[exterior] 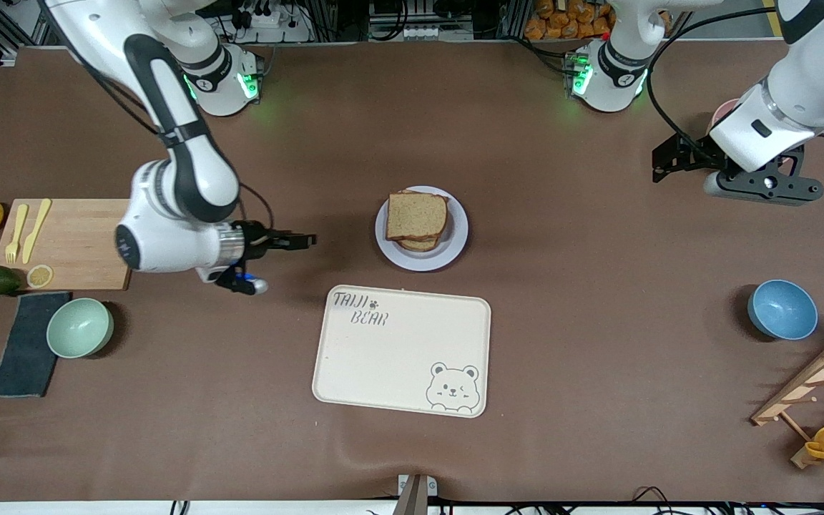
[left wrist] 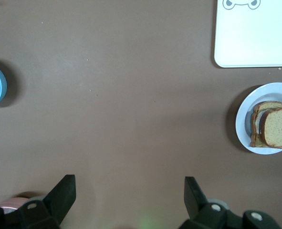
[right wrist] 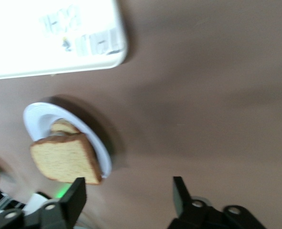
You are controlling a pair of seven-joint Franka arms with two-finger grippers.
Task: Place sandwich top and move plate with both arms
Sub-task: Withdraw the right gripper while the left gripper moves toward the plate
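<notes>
The brown sandwich top (exterior: 416, 214) lies on the stacked sandwich on the pale round plate (exterior: 455, 247) at the table's middle. The slice also shows in the left wrist view (left wrist: 278, 126) and the right wrist view (right wrist: 63, 159), with the plate under it (left wrist: 243, 119) (right wrist: 36, 114). My right gripper (exterior: 297, 241) is open and empty, apart from the plate, toward the right arm's end of the table (right wrist: 126, 191). My left gripper (exterior: 669, 163) is open and empty, over bare table toward the left arm's end (left wrist: 129, 188).
The cream bear-print tray (exterior: 355, 372) lies nearer the front camera than the plate. A blue bowl (exterior: 782, 309) and a wooden rack (exterior: 823, 386) stand at the left arm's end. A mint bowl (exterior: 79, 327), a dark cloth (exterior: 26, 350) and a cutting board (exterior: 76, 243) are at the right arm's end.
</notes>
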